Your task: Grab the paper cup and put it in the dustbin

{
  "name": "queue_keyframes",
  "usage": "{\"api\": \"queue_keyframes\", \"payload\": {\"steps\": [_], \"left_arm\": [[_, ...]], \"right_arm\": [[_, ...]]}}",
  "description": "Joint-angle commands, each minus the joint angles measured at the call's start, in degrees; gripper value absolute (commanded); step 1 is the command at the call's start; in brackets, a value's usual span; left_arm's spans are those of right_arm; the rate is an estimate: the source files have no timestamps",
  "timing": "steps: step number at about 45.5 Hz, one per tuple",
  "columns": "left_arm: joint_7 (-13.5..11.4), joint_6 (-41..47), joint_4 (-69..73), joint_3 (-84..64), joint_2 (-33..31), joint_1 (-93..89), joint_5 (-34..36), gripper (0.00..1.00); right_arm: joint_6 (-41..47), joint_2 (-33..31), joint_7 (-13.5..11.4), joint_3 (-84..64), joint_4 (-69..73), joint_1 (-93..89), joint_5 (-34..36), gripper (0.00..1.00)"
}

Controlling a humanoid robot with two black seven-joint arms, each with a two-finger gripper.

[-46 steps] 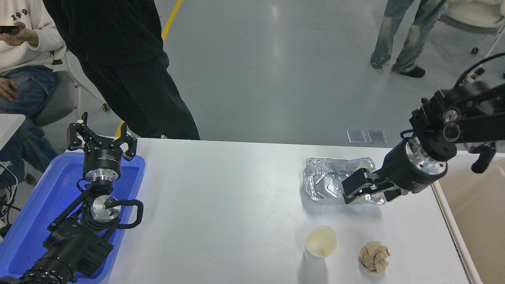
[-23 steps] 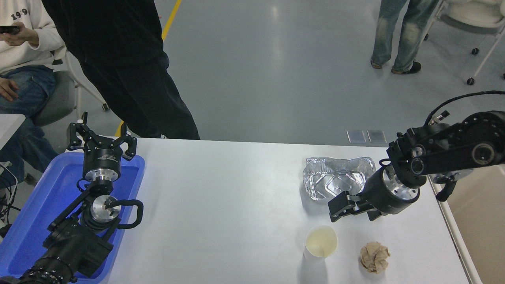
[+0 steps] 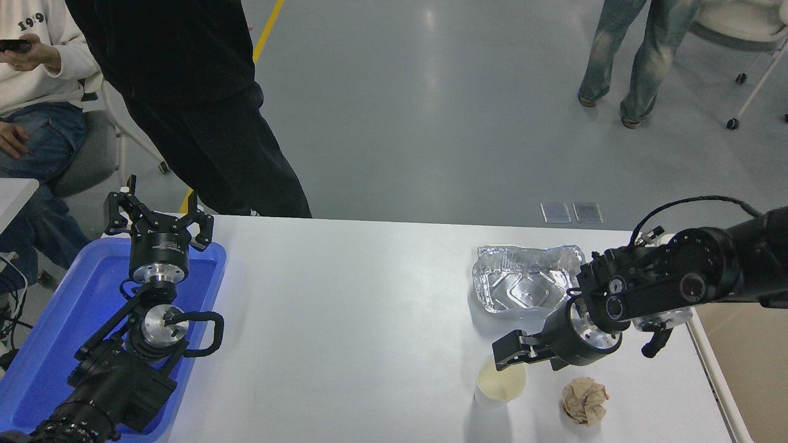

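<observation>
Your small white paper cup with the cream inside [image 3: 500, 384] stands upright near the table's front edge, mouth open to the ceiling, so its rim is the natural place to take hold. The crumpled brown paper ball [image 3: 584, 401] sits just beside it on the right and the crinkled silver foil tray [image 3: 523, 284] lies farther back, both apart from the cup. Only a strip of the large beige plastic dustbin [image 3: 748, 344] shows, off the white table's [image 3: 357, 320] right edge, so the carry will likely be short and to the right.

Your right gripper [image 3: 510, 358] reaches in low from the right, forearm nearly level, wrist bent down toward the cup's far rim. Its fingers look slightly parted over that rim, holding nothing, though the overlap makes contact hard to judge. Your left gripper [image 3: 159, 216] is parked, spread wide above the blue plastic tray [image 3: 55, 332].
</observation>
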Motion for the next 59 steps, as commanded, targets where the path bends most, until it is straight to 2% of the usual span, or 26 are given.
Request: {"api": "queue_keyframes", "payload": {"steps": [1, 18, 26, 31, 37, 39, 41, 45, 47, 49, 59], "left_arm": [[0.0, 0.0, 0.0, 0.0, 0.0, 0.0, 0.0, 0.99], [0.0, 0.0, 0.0, 0.0, 0.0, 0.0, 0.0, 0.99], [0.0, 0.0, 0.0, 0.0, 0.0, 0.0, 0.0, 0.99], [0.0, 0.0, 0.0, 0.0, 0.0, 0.0, 0.0, 0.99], [0.0, 0.0, 0.0, 0.0, 0.0, 0.0, 0.0, 0.99], [0.0, 0.0, 0.0, 0.0, 0.0, 0.0, 0.0, 0.99], [0.0, 0.0, 0.0, 0.0, 0.0, 0.0, 0.0, 0.99], [0.0, 0.0, 0.0, 0.0, 0.0, 0.0, 0.0, 0.99], [0.0, 0.0, 0.0, 0.0, 0.0, 0.0, 0.0, 0.99], [0.0, 0.0, 0.0, 0.0, 0.0, 0.0, 0.0, 0.99], [0.0, 0.0, 0.0, 0.0, 0.0, 0.0, 0.0, 0.99]], "right_arm": [[-0.9, 0.5, 0.1, 0.5, -3.4, -4.8, -2.0, 1.00], [-1.6, 1.5, 0.1, 0.6, -7.0, -8.0, -3.3, 1.00], [-2.4, 1.6, 0.8, 0.5, -7.0, -8.3, -3.6, 0.96], [-2.5, 1.6, 1.4, 0.4, -7.0, -8.3, -4.0, 0.89], [-3.0, 1.5, 3.3, 0.3, -7.0, -8.2, -4.9, 0.74], [-3.2, 1.5, 3.8, 0.2, -7.0, -8.2, -4.9, 0.62], [-3.3, 1.4, 4.1, 0.1, -7.0, -8.1, -4.9, 0.45], [-3.5, 1.4, 5.1, 0.0, -6.9, -8.0, -5.6, 0.21], [-3.4, 1.4, 5.6, -0.2, -6.9, -7.9, -5.9, 0.15], [-3.4, 1.4, 5.7, -0.3, -6.9, -7.9, -6.3, 0.00], [-3.3, 1.2, 5.6, -0.5, -6.8, -7.7, -8.1, 0.00]]}}
